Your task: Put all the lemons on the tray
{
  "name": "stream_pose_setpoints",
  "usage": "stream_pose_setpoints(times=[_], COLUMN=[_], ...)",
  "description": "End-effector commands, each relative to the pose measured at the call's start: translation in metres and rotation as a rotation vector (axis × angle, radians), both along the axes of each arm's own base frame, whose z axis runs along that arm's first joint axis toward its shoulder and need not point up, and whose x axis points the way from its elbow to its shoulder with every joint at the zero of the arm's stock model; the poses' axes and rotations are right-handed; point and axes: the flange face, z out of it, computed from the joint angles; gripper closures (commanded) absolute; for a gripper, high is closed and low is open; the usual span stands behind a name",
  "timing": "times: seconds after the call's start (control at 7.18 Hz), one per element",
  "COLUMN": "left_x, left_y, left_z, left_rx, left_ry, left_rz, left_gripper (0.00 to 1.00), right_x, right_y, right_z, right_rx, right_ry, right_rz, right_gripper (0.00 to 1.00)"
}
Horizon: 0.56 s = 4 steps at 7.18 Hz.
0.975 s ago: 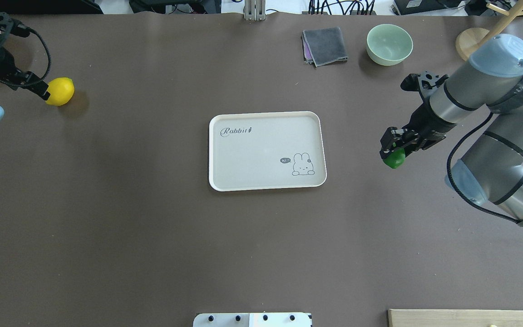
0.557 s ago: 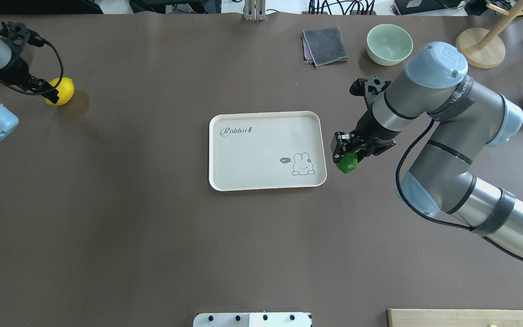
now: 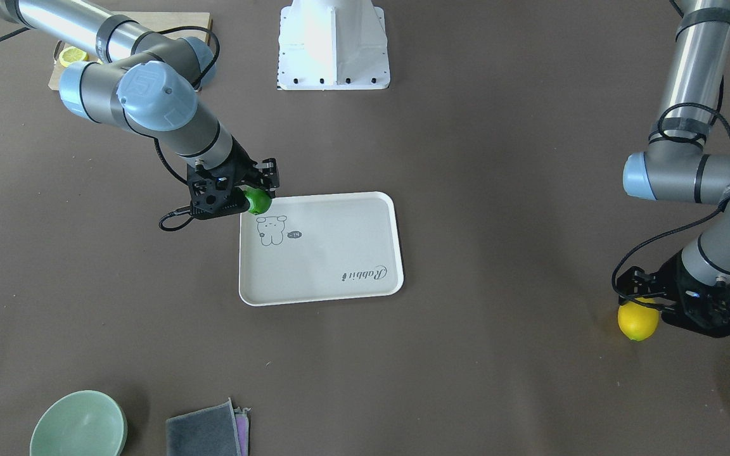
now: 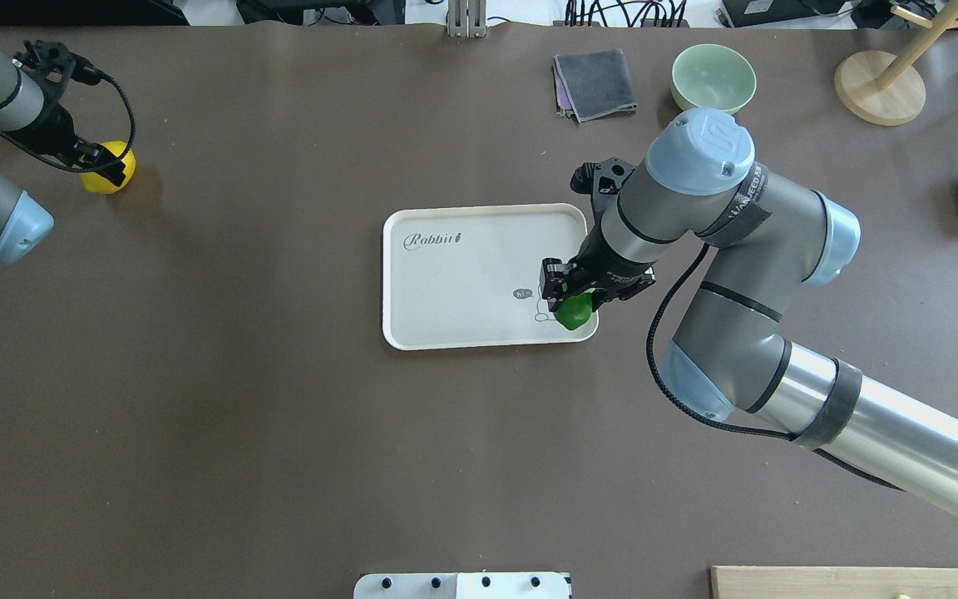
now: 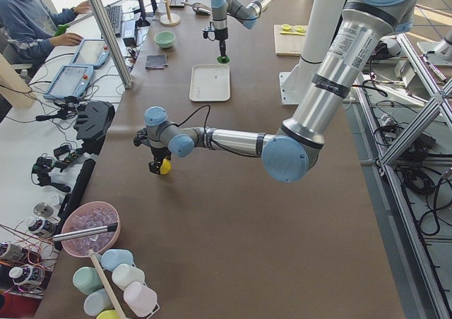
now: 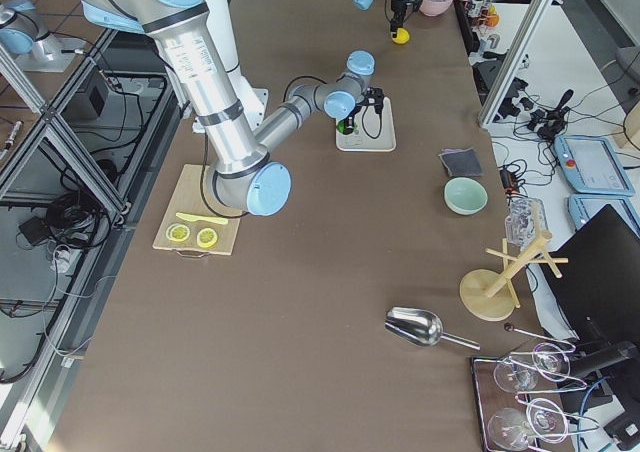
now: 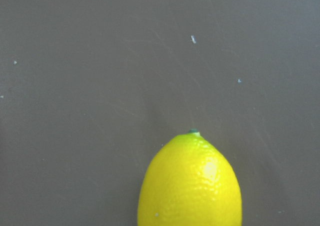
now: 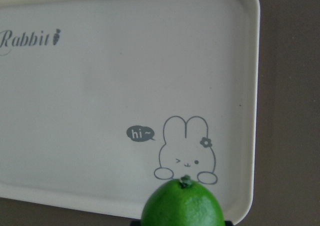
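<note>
Neither lemon is on the tray (image 4: 446,343) yet, so you are roughly at the halfway point of the first delivery.

Taking the overhead view as the clock, with 12 pointing away from the robot, the right gripper (image 4: 569,301) is clamped on the green lemon (image 4: 575,314). Its jaws are closed only as far as the fruit allows. The fruit hangs over the tray's 4 o'clock corner, right above the rabbit drawing (image 8: 186,148). In the right wrist view the lemon's tip sits over the rabbit's paws, inside the rim. From the side views I judge it is held above the surface rather than resting on it, though the gap is hard to read. What is left for this one is to lower it and let go.

The yellow lemon (image 3: 639,323) lies on the table (image 4: 279,457) at about 10 o'clock from the tray, well apart from it, near the far left edge. The left gripper (image 4: 105,166) is down at that lemon with its fingers at either side. They have not closed on it yet, and the left wrist view shows only the fruit and bare table. You have that whole carry ahead of you: grasp, lift, and move toward 4 o'clock to reach the tray.
</note>
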Motion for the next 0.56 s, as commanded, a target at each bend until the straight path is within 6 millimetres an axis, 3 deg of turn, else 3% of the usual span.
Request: stream_pose_setpoints(times=[0.0,0.14,0.42], left_x=[0.009,0.012,0.018], left_y=[-0.004,-0.007,-0.005], left_z=[-0.010,-0.020,-0.096], left_rx=[-0.007,-0.019,-0.081], left_ry=[0.011,0.028,0.163], left_rz=[-0.007,-0.023,-0.096], left_gripper=[0.94,1.00,1.00], right_x=[-0.024,-0.027,-0.029], right_y=[-0.005,-0.008,-0.016], right_z=[-0.006,-0.007,-0.002], right_rx=[0.009,0.012,0.046], right_ry=[0.013,0.015,0.052], right_rz=[0.004,0.005,0.059], right_gripper=[1.00,1.00,1.00])
